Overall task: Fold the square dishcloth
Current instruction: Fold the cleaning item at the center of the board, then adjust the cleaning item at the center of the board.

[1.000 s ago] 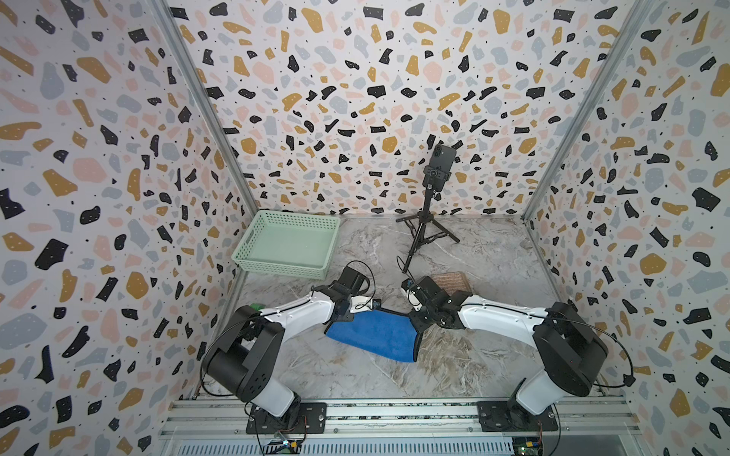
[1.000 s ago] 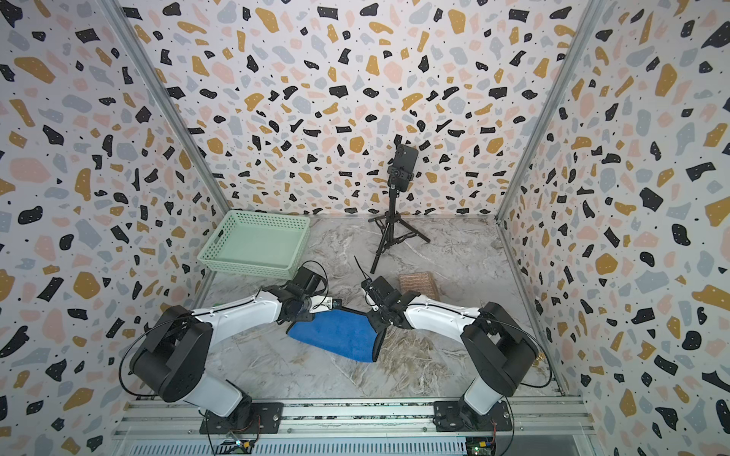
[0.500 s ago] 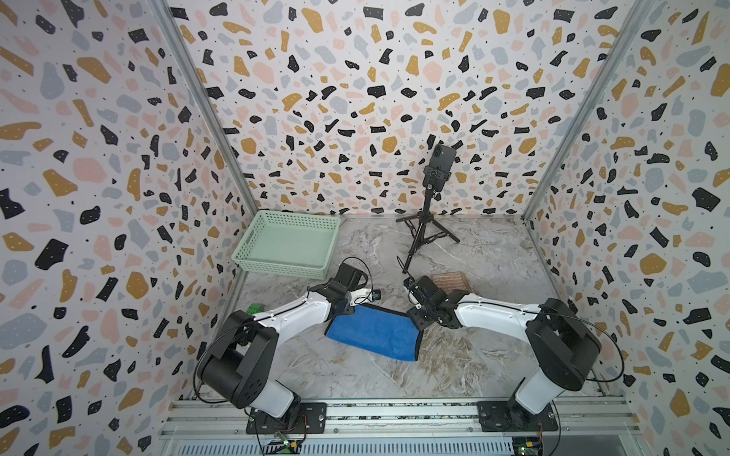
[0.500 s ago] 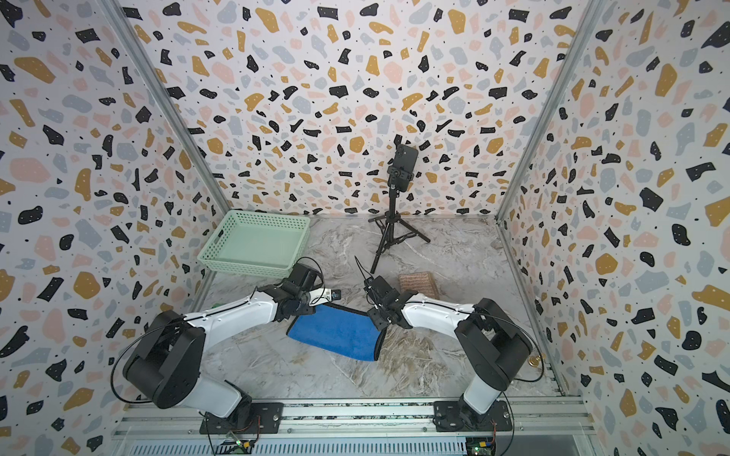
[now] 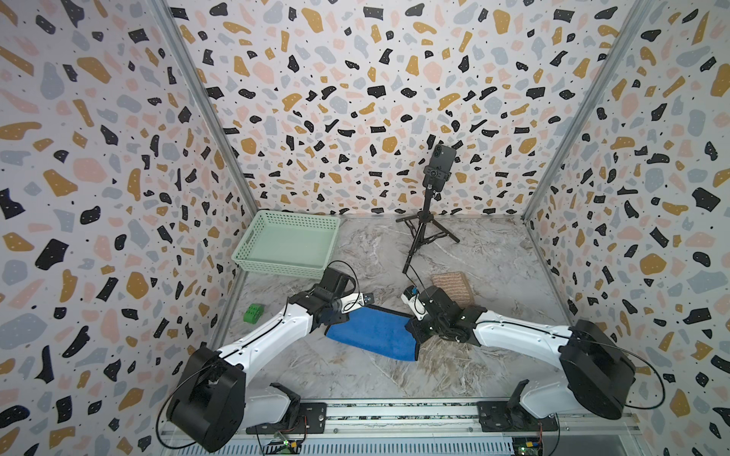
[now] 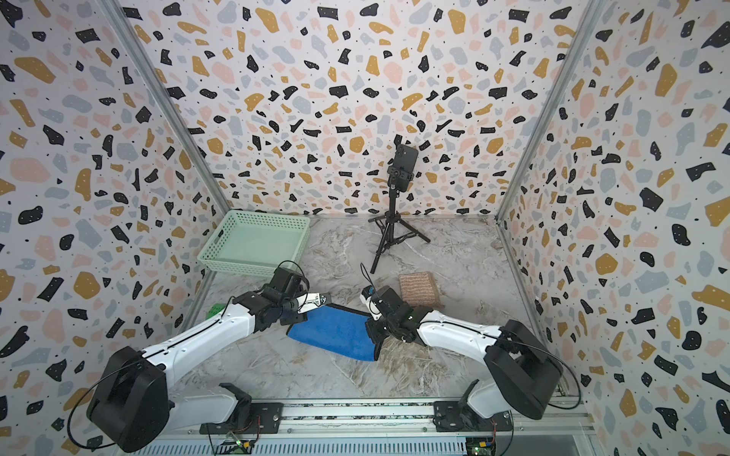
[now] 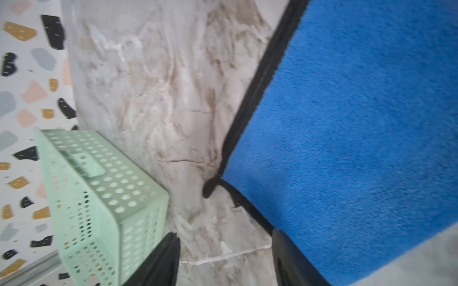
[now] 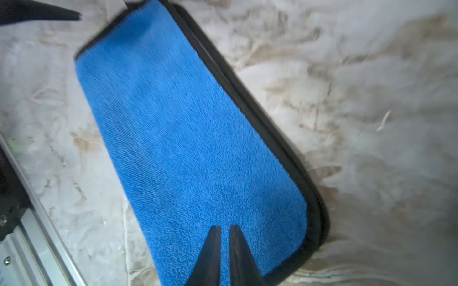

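The blue dishcloth [image 5: 371, 331] [image 6: 335, 331], edged in black, lies on the marble table folded into a long rectangle. My left gripper [image 7: 225, 235] stands open over bare table just off the cloth's far left corner [image 7: 218, 180], with nothing between its fingers; in a top view the left gripper [image 5: 335, 316] sits at the cloth's left end. My right gripper [image 8: 225, 227] hovers over the cloth's [image 8: 193, 138] right end, fingers together with only a thin slit and no fabric pinched. In a top view the right gripper [image 5: 414, 329] is at that end.
A mint green basket [image 5: 288, 244] [image 7: 99, 198] stands at the back left, close to the left arm. A phone on a black tripod [image 5: 428, 221] stands at the back. A folded brown striped cloth [image 5: 452, 284] lies behind the right wrist. A small green block [image 5: 253, 314] sits by the left wall.
The left gripper has opened and drawn slightly away from the cloth's far edge. The right gripper has opened a little and is closing again empty. The cloth lies still.
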`<state>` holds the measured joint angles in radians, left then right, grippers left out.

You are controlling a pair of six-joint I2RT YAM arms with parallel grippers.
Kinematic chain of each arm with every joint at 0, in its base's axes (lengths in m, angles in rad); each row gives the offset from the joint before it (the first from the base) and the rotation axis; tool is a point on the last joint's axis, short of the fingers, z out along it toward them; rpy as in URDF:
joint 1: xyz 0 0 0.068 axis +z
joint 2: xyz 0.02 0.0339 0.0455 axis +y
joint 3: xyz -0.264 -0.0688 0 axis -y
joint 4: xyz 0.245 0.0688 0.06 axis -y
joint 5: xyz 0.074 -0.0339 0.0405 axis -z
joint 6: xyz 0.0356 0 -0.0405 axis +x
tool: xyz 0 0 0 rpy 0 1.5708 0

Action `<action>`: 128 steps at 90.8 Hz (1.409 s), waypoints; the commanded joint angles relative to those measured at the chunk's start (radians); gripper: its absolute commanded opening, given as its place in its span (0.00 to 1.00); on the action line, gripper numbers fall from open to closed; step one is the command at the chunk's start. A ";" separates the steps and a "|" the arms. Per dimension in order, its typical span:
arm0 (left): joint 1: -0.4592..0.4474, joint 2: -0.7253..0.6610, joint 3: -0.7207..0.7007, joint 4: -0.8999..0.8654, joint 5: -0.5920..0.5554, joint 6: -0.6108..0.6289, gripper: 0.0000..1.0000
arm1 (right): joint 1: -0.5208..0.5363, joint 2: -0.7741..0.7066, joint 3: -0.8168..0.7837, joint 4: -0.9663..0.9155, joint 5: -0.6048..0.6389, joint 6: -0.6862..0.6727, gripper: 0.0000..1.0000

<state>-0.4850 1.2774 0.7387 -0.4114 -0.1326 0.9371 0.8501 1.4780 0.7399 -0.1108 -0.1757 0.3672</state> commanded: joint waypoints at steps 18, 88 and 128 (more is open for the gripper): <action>-0.003 0.068 -0.123 0.055 -0.032 -0.009 0.60 | 0.000 0.025 -0.091 0.019 -0.008 0.096 0.04; 0.010 0.050 0.022 0.023 -0.029 -0.109 0.68 | -0.020 -0.067 0.101 -0.193 -0.018 0.098 0.21; 0.018 -0.096 -0.051 -0.175 0.114 -0.144 0.66 | -0.080 0.167 0.067 -0.086 -0.013 0.124 0.14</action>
<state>-0.4721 1.1328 0.7261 -0.5835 -0.0536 0.8200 0.7650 1.6569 0.8631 -0.1997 -0.1886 0.4706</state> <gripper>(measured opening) 0.666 0.151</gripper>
